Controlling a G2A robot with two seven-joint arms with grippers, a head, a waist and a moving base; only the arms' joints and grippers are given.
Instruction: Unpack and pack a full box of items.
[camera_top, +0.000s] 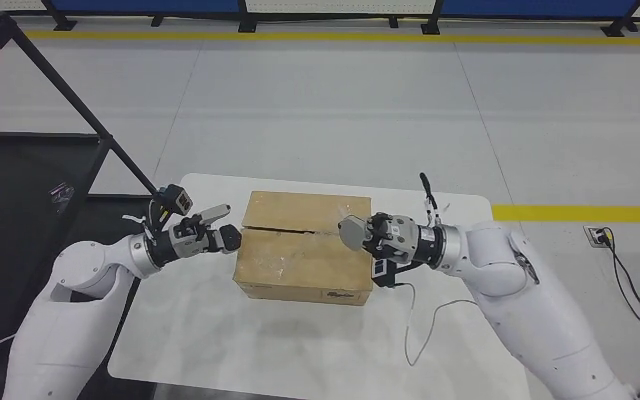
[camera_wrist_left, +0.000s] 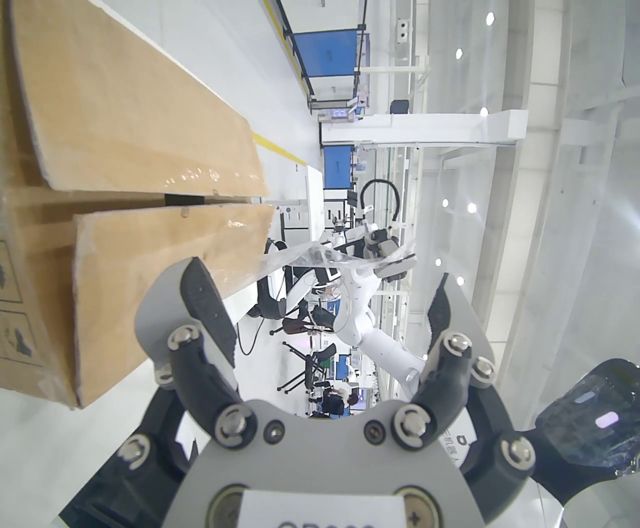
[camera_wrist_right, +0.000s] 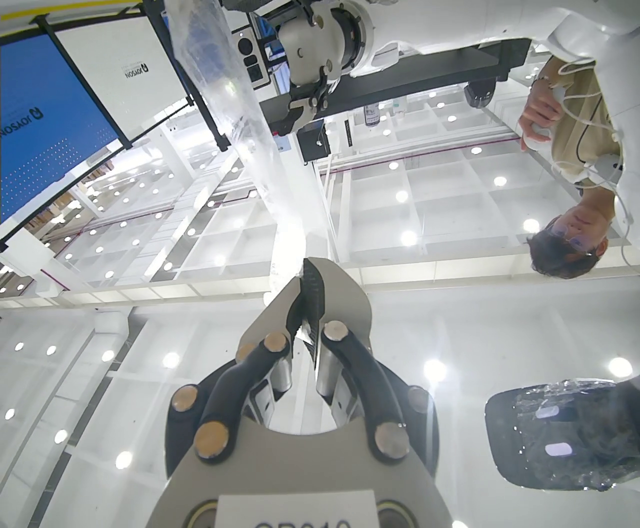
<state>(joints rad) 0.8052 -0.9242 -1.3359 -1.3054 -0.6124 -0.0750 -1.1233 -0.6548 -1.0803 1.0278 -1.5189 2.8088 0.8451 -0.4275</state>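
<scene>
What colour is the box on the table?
Plain brown cardboard box, clearest in the top view.

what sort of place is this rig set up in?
Probably a large industrial hall or robotics test floor: a yellow floor line on grey flooring, blue partition panels, and a high grid ceiling with rows of lights.

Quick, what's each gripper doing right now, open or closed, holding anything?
The left gripper is open and empty, beside the cardboard box.
The right gripper is shut on a clear tape strip.
</scene>
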